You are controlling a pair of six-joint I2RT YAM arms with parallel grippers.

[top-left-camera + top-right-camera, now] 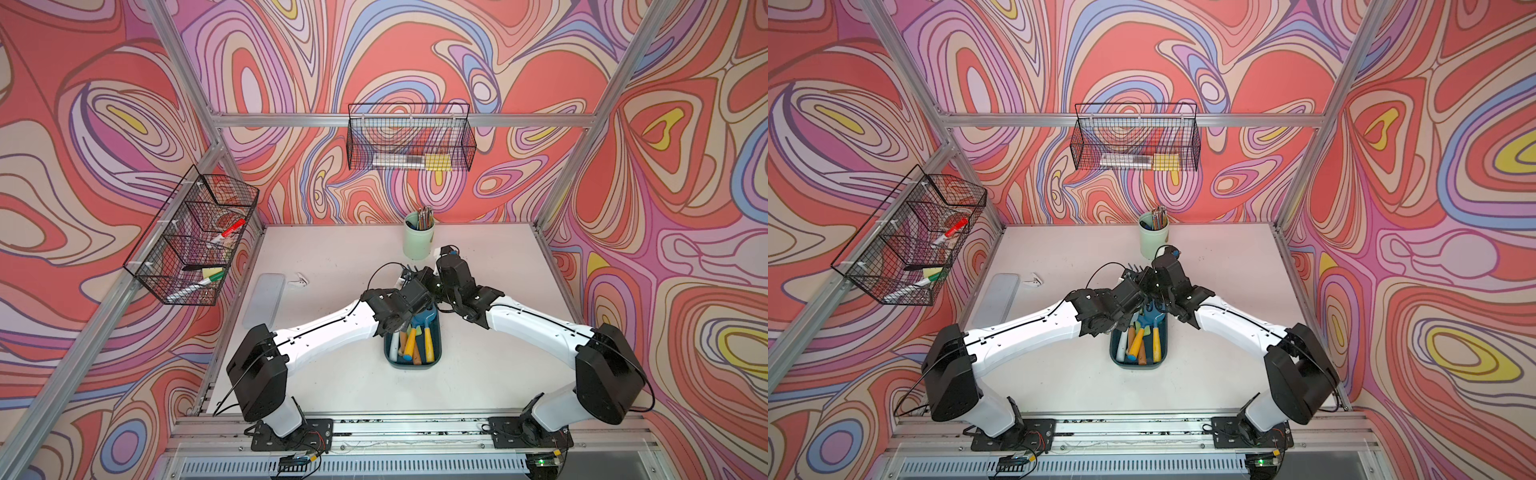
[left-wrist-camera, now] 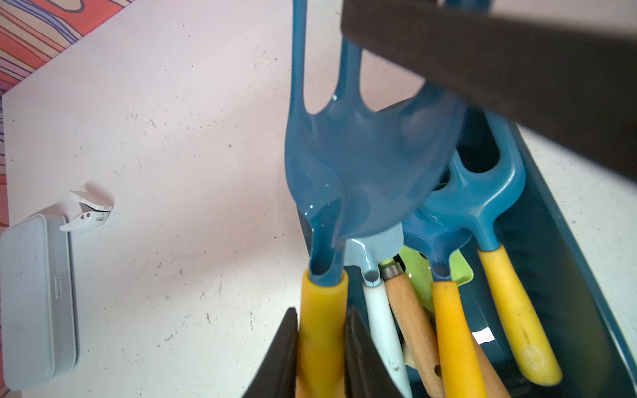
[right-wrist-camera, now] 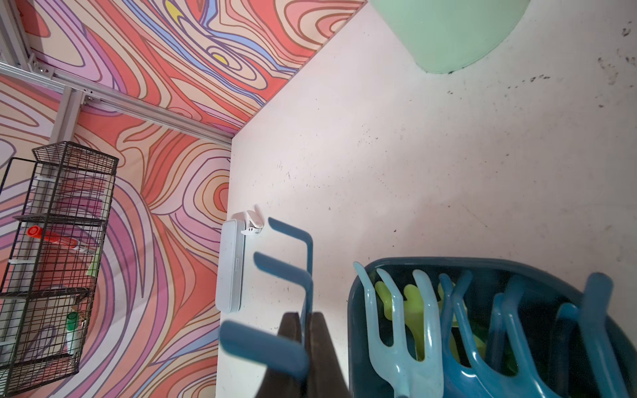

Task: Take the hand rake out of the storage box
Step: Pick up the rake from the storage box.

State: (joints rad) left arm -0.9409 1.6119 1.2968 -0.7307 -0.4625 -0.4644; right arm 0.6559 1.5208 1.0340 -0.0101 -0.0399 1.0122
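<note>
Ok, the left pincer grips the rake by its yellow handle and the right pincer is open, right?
Not open: the right wrist view shows the right pincer closed on a tine of the hand rake. The left pincer does grip its yellow handle.

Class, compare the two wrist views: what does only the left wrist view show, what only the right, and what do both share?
Only left wrist: the hand rake's yellow handle, gripped by the left end effector. Only right wrist: the rake's bent tine tips, the right end effector shut on one tine, the mint-green cup, a wire basket. Both: the storage box, the grey lid.
</note>
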